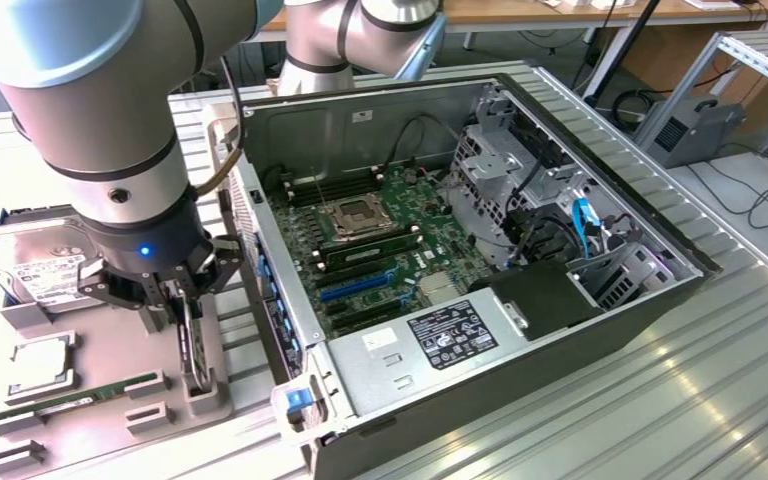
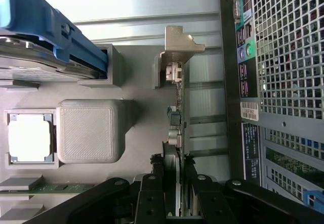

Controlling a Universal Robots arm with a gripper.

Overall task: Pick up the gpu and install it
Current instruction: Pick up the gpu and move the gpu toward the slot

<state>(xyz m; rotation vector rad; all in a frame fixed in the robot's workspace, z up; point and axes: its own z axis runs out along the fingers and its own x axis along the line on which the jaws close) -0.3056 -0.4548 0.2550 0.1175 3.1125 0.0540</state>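
The gripper (image 2: 174, 176) straddles the gpu (image 2: 177, 115), its black fingers (image 2: 152, 188) pressed to both faces; gripping it, I'd say. The card stands on edge in a slot along the holder tray's (image 2: 136, 133) edge nearest the computer case (image 2: 283, 57). Doing this well means a straight, level lift, so the silver bracket (image 2: 178, 42) leaves the slot without twisting. On the tray I count one gpu, one hard drive (image 2: 45, 37), one CPU (image 2: 29, 135), one RAM stick (image 2: 50, 187).

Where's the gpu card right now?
The gpu stands on edge in the grey holder tray on the exterior view's left, just beside the open computer case, with the gripper closed on it from above.
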